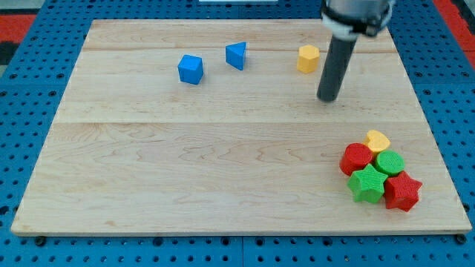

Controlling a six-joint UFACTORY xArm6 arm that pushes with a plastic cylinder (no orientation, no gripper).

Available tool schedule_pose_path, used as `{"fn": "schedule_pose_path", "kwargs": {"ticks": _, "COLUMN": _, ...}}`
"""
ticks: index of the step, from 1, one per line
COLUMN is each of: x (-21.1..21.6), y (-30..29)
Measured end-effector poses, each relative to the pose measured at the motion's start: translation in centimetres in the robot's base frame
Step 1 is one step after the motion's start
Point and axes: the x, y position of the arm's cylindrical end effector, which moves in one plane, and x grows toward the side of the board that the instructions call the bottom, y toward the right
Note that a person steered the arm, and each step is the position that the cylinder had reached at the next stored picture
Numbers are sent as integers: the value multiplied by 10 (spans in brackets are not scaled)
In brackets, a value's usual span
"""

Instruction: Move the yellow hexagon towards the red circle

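Note:
The yellow hexagon (308,58) sits near the view's top, right of centre. The red circle (357,158) lies in a cluster at the view's lower right, with a yellow heart (378,140), a green circle (390,163), a green star (367,184) and a red star (403,190). My tip (327,99) rests on the board just below and to the right of the yellow hexagon, a short gap apart from it, and well above the cluster.
A blue cube (191,70) and a blue triangle (236,55) sit at the view's top, left of the hexagon. The wooden board (223,163) ends at a blue pegboard surround on all sides.

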Motion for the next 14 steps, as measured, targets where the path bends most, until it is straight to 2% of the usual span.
{"fn": "schedule_pose_path", "kwargs": {"ticks": 1, "x": -87, "y": 13}}
{"fn": "schedule_pose_path", "kwargs": {"ticks": 2, "x": -140, "y": 5}}
{"fn": "schedule_pose_path", "kwargs": {"ticks": 3, "x": -133, "y": -26}}
{"fn": "schedule_pose_path", "kwargs": {"ticks": 6, "x": -44, "y": -30}}
{"fn": "schedule_pose_path", "kwargs": {"ticks": 11, "x": 66, "y": -13}}
{"fn": "schedule_pose_path", "kwargs": {"ticks": 12, "x": 87, "y": -13}}
{"fn": "schedule_pose_path", "kwargs": {"ticks": 14, "x": 103, "y": -14}}
